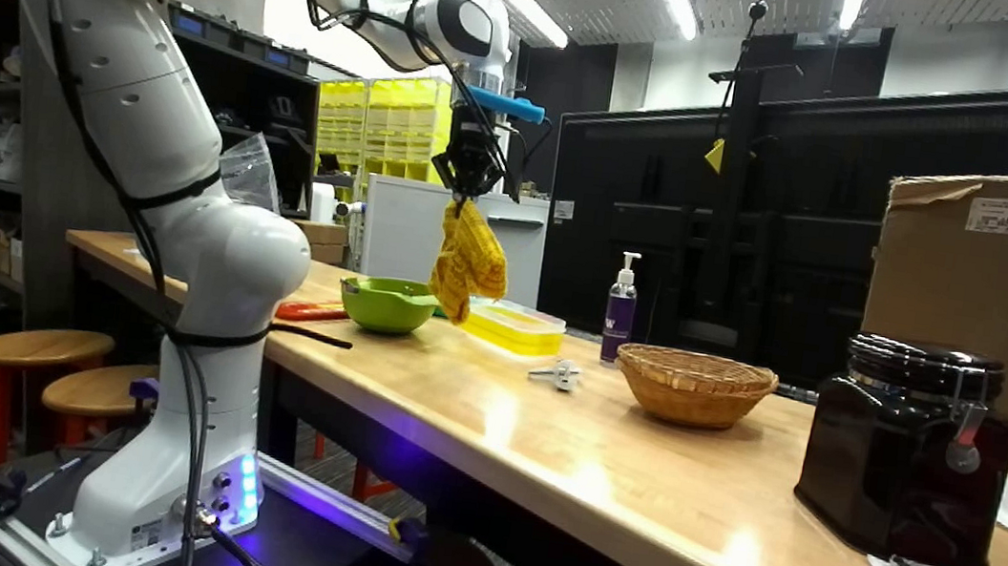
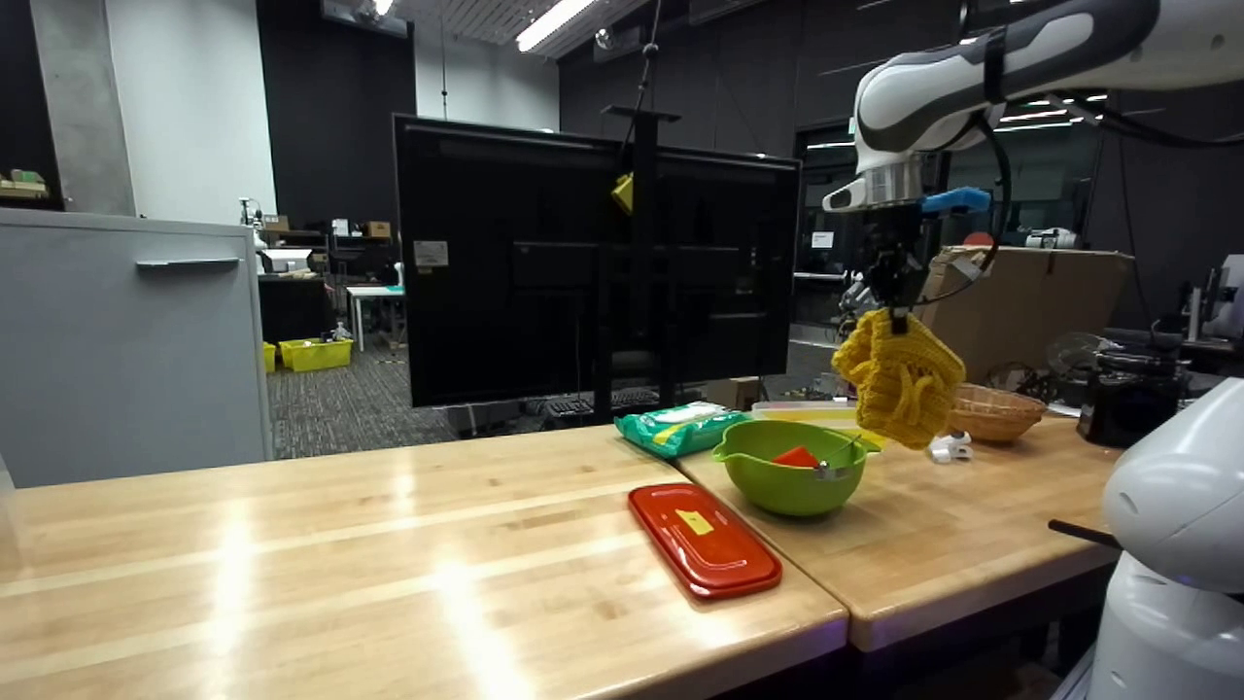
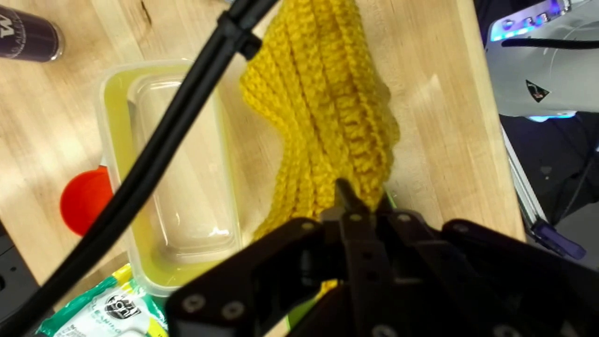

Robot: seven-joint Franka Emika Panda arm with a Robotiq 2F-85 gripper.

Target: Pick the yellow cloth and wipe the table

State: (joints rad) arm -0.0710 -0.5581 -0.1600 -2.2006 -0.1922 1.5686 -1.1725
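Note:
The yellow knitted cloth (image 1: 470, 260) hangs folded from my gripper (image 1: 462, 201) over the wooden table (image 1: 488, 416). It also hangs in the air in an exterior view (image 2: 899, 384), to the right of the green bowl. In the wrist view the cloth (image 3: 323, 103) spreads out ahead of the fingers, and the gripper (image 3: 362, 199) is shut on its upper part. The gripper in an exterior view (image 2: 899, 321) points down. The pinched part of the cloth is partly hidden by the fingers.
A green bowl (image 2: 792, 486), clear container (image 1: 513, 327), wipes pack (image 2: 680, 428) and red lid (image 2: 705, 540) stand close by. A pump bottle (image 1: 619, 316), white object (image 1: 560, 376), wicker basket (image 1: 692, 397) and dark jar (image 1: 909, 467) stand farther along the table.

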